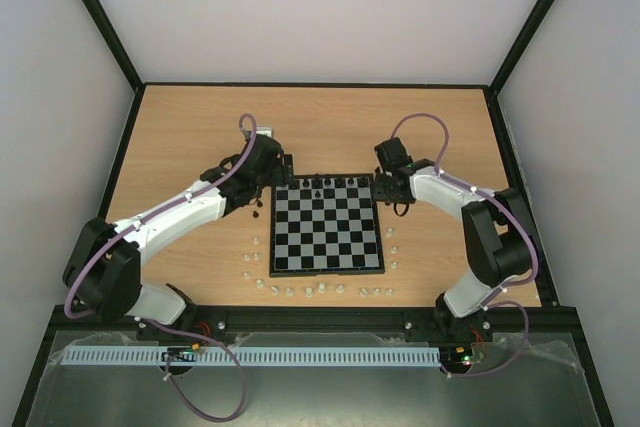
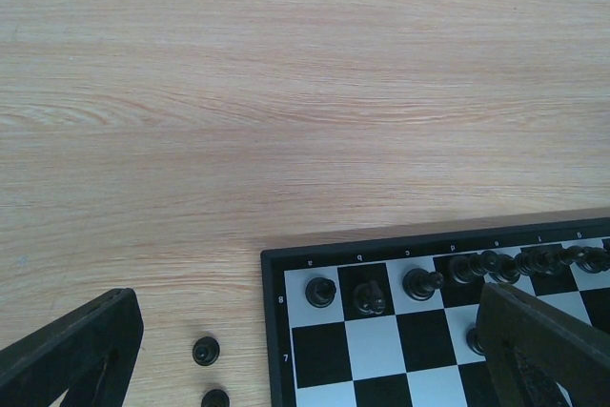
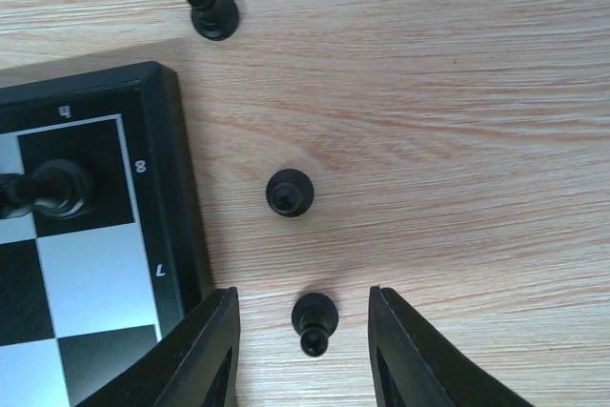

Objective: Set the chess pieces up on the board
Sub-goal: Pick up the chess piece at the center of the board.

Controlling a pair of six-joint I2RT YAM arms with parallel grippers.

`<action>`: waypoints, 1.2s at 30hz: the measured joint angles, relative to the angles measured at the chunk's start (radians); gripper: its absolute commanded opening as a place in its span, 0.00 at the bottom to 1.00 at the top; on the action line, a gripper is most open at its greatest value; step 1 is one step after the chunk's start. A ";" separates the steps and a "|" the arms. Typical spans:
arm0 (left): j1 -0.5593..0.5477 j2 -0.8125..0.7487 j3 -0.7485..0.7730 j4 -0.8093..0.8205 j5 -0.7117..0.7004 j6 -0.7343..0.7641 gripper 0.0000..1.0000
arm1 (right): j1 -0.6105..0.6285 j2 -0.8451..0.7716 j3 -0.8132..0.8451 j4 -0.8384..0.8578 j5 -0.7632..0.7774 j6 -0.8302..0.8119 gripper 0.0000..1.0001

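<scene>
The board [image 1: 328, 271] lies in the middle of the table, with black chess pieces [image 1: 325, 185] along its far row. My right gripper [image 3: 301, 310] is open beside the board's far right corner [image 3: 181, 188]. A black pawn [image 3: 314, 316] stands between its fingers, touching neither. Two more black pawns [image 3: 290, 193] [image 3: 211, 11] stand on the table beyond it. My left gripper [image 2: 310, 359] is wide open over the board's far left corner [image 2: 276, 331], holding nothing. Back-row pieces [image 2: 320, 291] stand ahead of it, and two black pawns [image 2: 206, 351] sit off the board to its left.
Small white pieces [image 1: 310, 290] stand in a row along the board's near edge, and more run up its left side [image 1: 252, 257] and right side [image 1: 392, 247]. Black frame walls enclose the wooden table [image 1: 180, 147].
</scene>
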State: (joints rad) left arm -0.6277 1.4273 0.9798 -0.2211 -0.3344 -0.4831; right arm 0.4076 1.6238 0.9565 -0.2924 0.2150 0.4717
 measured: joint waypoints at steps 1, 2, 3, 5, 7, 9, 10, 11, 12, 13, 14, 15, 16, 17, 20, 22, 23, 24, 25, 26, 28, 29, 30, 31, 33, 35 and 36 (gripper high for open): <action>0.000 0.000 0.000 0.000 0.000 0.000 0.99 | -0.004 0.003 0.000 0.000 0.000 0.000 0.34; 0.000 0.000 0.000 0.000 0.000 0.000 0.99 | -0.008 0.007 0.000 0.000 0.000 0.000 0.33; 0.000 0.000 0.000 0.000 0.000 0.000 0.99 | -0.010 0.010 0.000 -0.001 0.000 0.000 0.32; 0.001 0.000 0.000 0.000 0.000 0.000 0.99 | -0.014 0.017 0.000 -0.001 -0.002 0.000 0.29; 0.001 0.000 0.000 0.000 0.000 0.000 0.99 | -0.015 0.026 0.000 -0.001 -0.002 0.000 0.27; 0.001 0.000 0.000 0.000 0.000 0.000 0.99 | -0.015 0.035 0.001 -0.002 -0.005 0.000 0.24; 0.001 0.000 0.000 0.000 0.000 0.000 0.99 | -0.015 0.039 0.001 -0.002 -0.005 0.000 0.24; 0.001 0.000 0.000 0.000 0.000 0.000 0.99 | -0.015 0.042 0.001 -0.002 -0.006 -0.001 0.24; 0.001 0.000 0.000 0.000 0.000 0.000 0.99 | -0.015 0.045 0.001 -0.002 -0.006 0.000 0.24; 0.001 0.000 0.000 0.000 0.000 0.000 0.99 | -0.015 0.046 0.001 -0.002 -0.006 0.000 0.24; 0.001 0.000 0.000 0.000 0.000 0.000 0.99 | -0.015 0.046 0.001 -0.002 -0.006 0.000 0.24; 0.001 0.000 0.000 0.000 0.000 0.000 0.99 | -0.015 0.046 0.001 -0.002 -0.006 0.000 0.23; 0.001 0.000 0.000 0.000 0.000 0.000 0.99 | -0.015 0.046 0.002 -0.002 -0.006 0.000 0.23; 0.001 0.000 0.000 0.000 0.000 0.000 0.99 | -0.015 0.046 0.002 -0.002 -0.006 0.000 0.23; 0.001 0.000 0.000 0.000 0.000 0.000 0.99 | -0.015 0.046 0.002 -0.003 -0.007 0.000 0.20; 0.001 0.000 0.000 0.000 0.000 0.000 0.99 | -0.015 0.046 0.002 -0.003 -0.009 -0.001 0.20; 0.001 0.000 0.000 0.000 0.001 0.000 0.99 | -0.015 0.046 0.002 -0.003 -0.010 -0.001 0.20; 0.001 0.000 0.000 0.000 0.001 0.000 0.99 | -0.015 0.046 0.002 -0.003 -0.011 -0.001 0.20; 0.001 0.000 0.000 0.000 0.001 0.000 0.99 | -0.015 0.046 0.002 -0.003 -0.013 0.000 0.20; 0.001 0.000 0.000 0.000 0.001 0.000 0.99 | -0.015 0.046 0.002 -0.003 -0.014 -0.001 0.19; 0.001 0.000 0.000 0.000 0.001 0.000 0.99 | -0.015 0.046 0.002 -0.005 -0.017 -0.001 0.19; 0.001 0.000 0.000 0.000 0.001 0.000 0.99 | -0.015 0.046 0.002 -0.006 -0.019 -0.001 0.19; 0.001 0.000 0.000 0.000 0.001 0.000 0.99 | -0.015 0.046 0.002 -0.008 -0.021 0.000 0.18; 0.001 0.001 0.000 0.000 0.001 0.000 0.99 | -0.015 0.046 0.002 -0.010 -0.023 -0.001 0.17; 0.001 0.001 0.000 0.000 0.001 0.000 0.99 | -0.015 0.046 0.002 -0.012 -0.026 -0.001 0.15; 0.001 0.001 0.000 0.000 0.001 0.000 0.99 | -0.015 0.046 0.002 -0.015 -0.029 -0.001 0.14; 0.001 0.001 0.000 0.000 0.001 0.000 0.99 | -0.015 0.046 0.002 -0.017 -0.030 -0.002 0.13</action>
State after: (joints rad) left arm -0.6270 1.4284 0.9798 -0.2211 -0.3332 -0.4831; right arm 0.3923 1.6699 0.9581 -0.3096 0.1848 0.4702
